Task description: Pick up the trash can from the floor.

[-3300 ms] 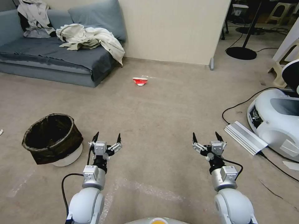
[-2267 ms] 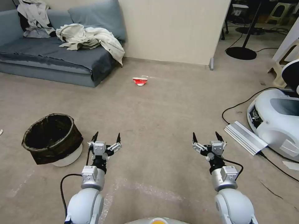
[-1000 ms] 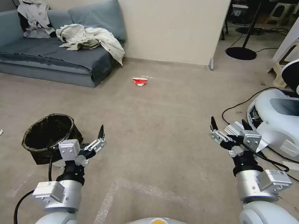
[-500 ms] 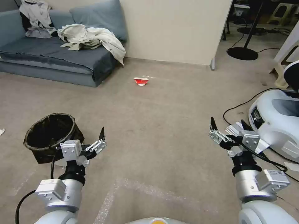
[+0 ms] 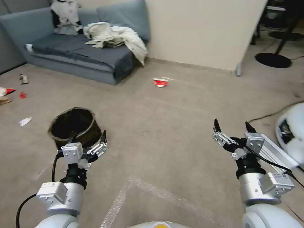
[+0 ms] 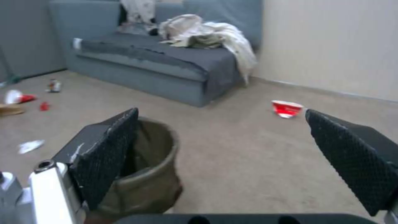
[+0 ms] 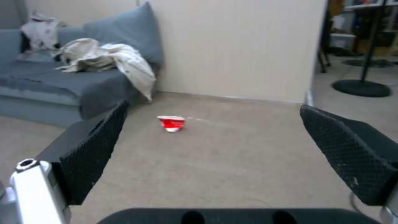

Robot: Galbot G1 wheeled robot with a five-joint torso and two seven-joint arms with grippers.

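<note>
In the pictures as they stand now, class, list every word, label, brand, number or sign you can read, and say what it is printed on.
None can be read.
The crushed red-and-white cup carries a print, too small and blurred to make out.
Small white tags on the right arm and the left arm are too small to read.
The trash can shows no lettering.

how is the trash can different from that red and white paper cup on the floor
The trash can is much larger than the paper cup. The can stands upright, its mouth open upward and lined with a dark bag; the cup looks crushed and lies low. The can sits just ahead of the open left gripper; the cup lies farther off, toward the sofa. Both rest on the carpeted floor.
</note>
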